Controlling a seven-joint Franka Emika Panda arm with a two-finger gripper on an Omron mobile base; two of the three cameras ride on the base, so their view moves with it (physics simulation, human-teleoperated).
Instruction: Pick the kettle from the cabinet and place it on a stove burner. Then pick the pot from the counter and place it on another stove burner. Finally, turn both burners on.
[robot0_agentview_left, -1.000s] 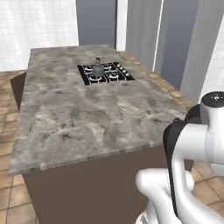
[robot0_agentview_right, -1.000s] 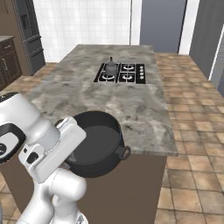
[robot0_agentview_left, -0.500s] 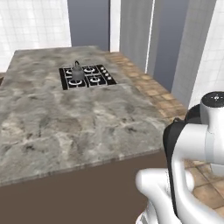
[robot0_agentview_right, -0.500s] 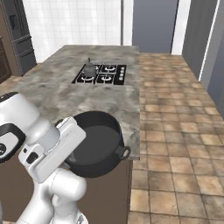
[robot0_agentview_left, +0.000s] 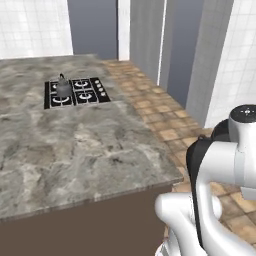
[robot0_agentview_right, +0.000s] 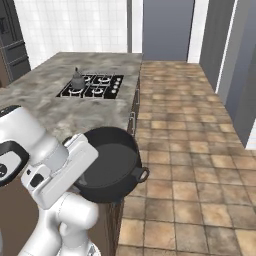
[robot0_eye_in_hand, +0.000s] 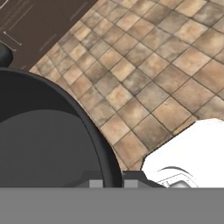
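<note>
Since the earlier frames the whole scene has swung sideways in both base views, so the camera base has moved sideways to the right; the pot keeps its place against the arm in the right base view.

At the bottom edge of the hand view the two dark fingers stand narrow, pinched on the rim of the pot, whose black wall curves across the left half of that frame. The gripper thus holds the pot by its edge. Tan floor tiles fill the upper right of the hand view, and a dark brown cabinet front lies at the upper left.

In the right base view the pot hangs in the lower middle of the frame, mouth toward the camera, one loop handle at its right, off the near corner of the counter and over the floor.

Farther up the counter, in the upper left of both base views, the kettle sits on the rear left burner of the black cooktop, well apart from the pot. The other three stove burners stand bare, with the knobs in a row along the right edge.
</note>
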